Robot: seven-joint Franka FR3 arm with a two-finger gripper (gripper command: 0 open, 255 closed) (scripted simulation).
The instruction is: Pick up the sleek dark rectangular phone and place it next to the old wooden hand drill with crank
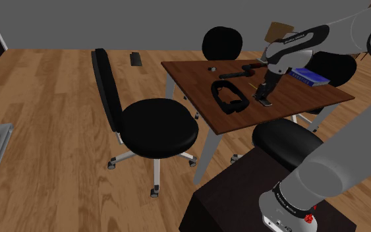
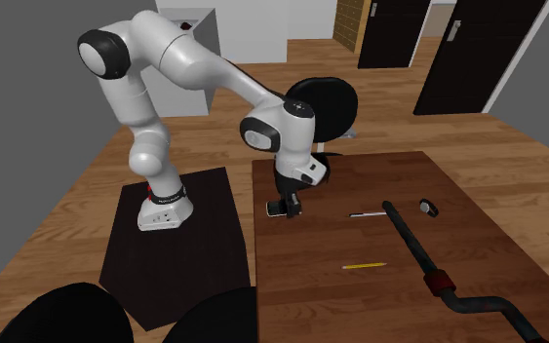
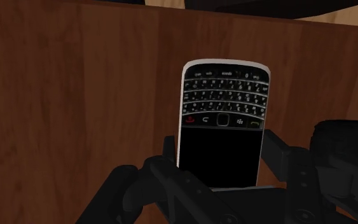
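the gripper [image 3: 222,156] pinches the dark phone [image 3: 224,95] by its long sides, down at the table [image 1: 190,79], right of centre in the shoulder view. lift it straight and level, then carry toward the hand drill [image 2: 420,255] at the second exterior view's lower right.

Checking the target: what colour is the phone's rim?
Silver-white, around a black phone; clearest in the wrist view.

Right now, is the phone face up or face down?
Face up. The phone shows its keypad and black screen to the wrist camera, the gripper clasping its long edges over the brown table.
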